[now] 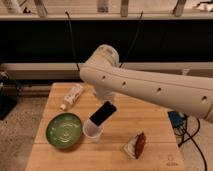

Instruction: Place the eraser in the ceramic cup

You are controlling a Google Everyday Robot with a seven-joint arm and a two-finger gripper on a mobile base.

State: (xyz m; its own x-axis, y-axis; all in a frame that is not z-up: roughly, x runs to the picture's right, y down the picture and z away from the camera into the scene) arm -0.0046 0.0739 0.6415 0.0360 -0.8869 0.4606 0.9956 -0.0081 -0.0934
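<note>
Dim overhead light; tool [106, 101] shadowed beneath arm [150, 87].

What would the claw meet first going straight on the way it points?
Likely the ceramic cup: the claw, gripping the eraser, points down-left, and the eraser's lower end hangs just above the cup's rim. Depth is unclear from one view.

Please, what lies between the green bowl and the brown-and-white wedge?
In the camera view: the ceramic cup, tilted eraser at its mouth, tool at the eraser's top.
</note>
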